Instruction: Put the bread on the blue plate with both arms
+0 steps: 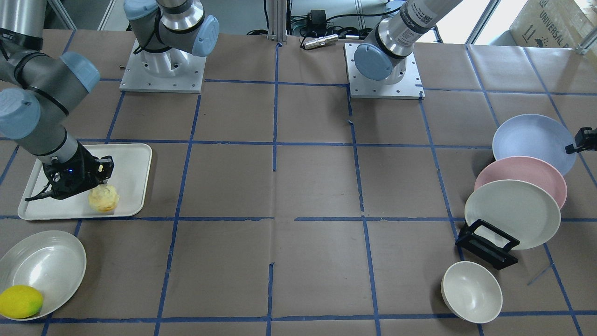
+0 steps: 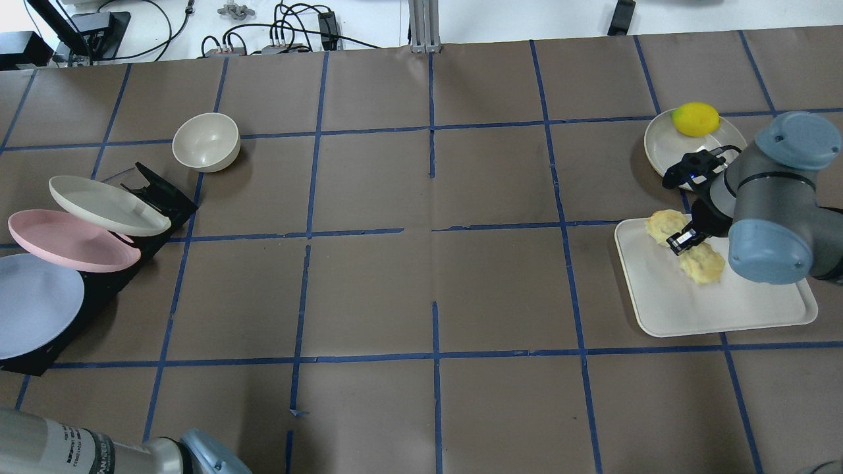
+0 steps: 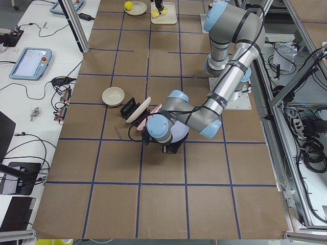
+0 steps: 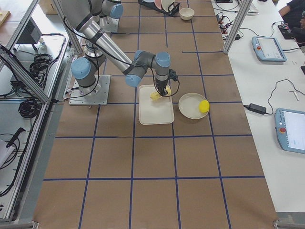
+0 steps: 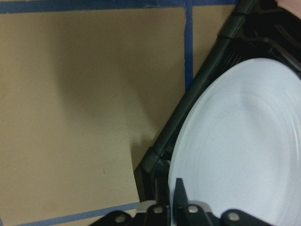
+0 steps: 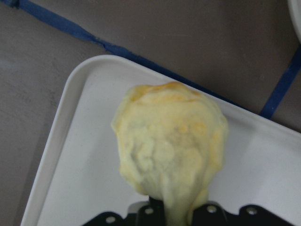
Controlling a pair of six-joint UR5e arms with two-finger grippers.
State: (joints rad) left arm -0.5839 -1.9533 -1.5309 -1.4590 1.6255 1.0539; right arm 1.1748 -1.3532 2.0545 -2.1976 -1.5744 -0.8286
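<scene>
The bread [image 2: 706, 264] lies on a white tray [image 2: 724, 309] at the table's right end. My right gripper [image 2: 685, 238] is shut across the loaf's middle. In the right wrist view the bread [image 6: 169, 146] runs away from the gripper [image 6: 174, 212] over the tray [image 6: 70, 165]. The blue plate [image 1: 531, 140] leans in a black rack at the other end. My left gripper [image 1: 571, 149] is at its rim. In the left wrist view the fingers [image 5: 180, 190] straddle the rim of the blue plate [image 5: 240, 141], closed on it.
A pink plate [image 1: 522, 175] and a cream plate [image 1: 510, 212] lean in the same rack [image 1: 487, 245] in front of the blue one. A small cream bowl [image 1: 471, 291] stands nearby. A shallow bowl [image 1: 46, 266] holding a lemon [image 1: 21, 301] sits beside the tray [image 1: 135, 158].
</scene>
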